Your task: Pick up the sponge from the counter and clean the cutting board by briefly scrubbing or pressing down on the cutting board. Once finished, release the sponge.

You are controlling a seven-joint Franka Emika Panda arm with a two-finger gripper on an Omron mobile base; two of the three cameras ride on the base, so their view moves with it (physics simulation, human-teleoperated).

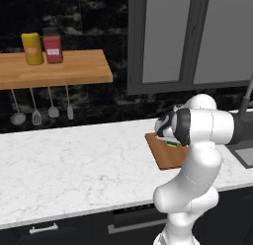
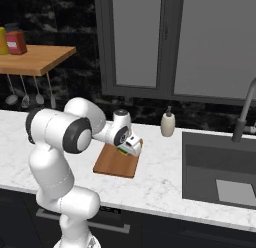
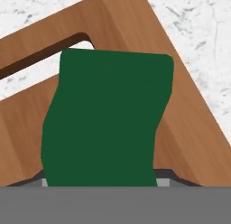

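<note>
White marble desk [image 1: 74, 165] runs wall to wall over dark cabinets, black stone backsplash behind.

Nearest: arm folded forward over the desk edge, wrist bent down. Tool [image 2: 131, 148] sits low over the cutting board [image 2: 111, 164], at its far end. Jaws closed on the sponge [image 3: 108, 119]. Hand view shows the dark green face broad in front of the camera, fingertips partly visible on both sides of it. Its edges look bowed, so I judge it squeezed or pressed. In the right base view a sliver of green and yellow shows under the tool, at or just above the wood; contact cannot be confirmed. The left base view shows the same sliver at the board's far part.

Board lies flat around the middle of the desk, handle slot visible in the hand view beyond the sponge. Wrist-down pose suits pushing the sponge flat onto the wood.

Judgement: pick-up done, scrub/press step in hand, release not yet done.

Further right: sink basin [image 2: 220, 172] and grey faucet [image 2: 245, 114]. A soap bottle [image 2: 168, 123] stands between board and sink, near the back.

Farthest: grey cabinet doors [image 2: 150, 42] on the wall. To the left, a wooden wall shelf [image 1: 54, 68] carries a yellow canister [image 1: 32, 48] and a red one [image 1: 53, 49], with utensils [image 1: 42, 110] hanging beneath.
</note>
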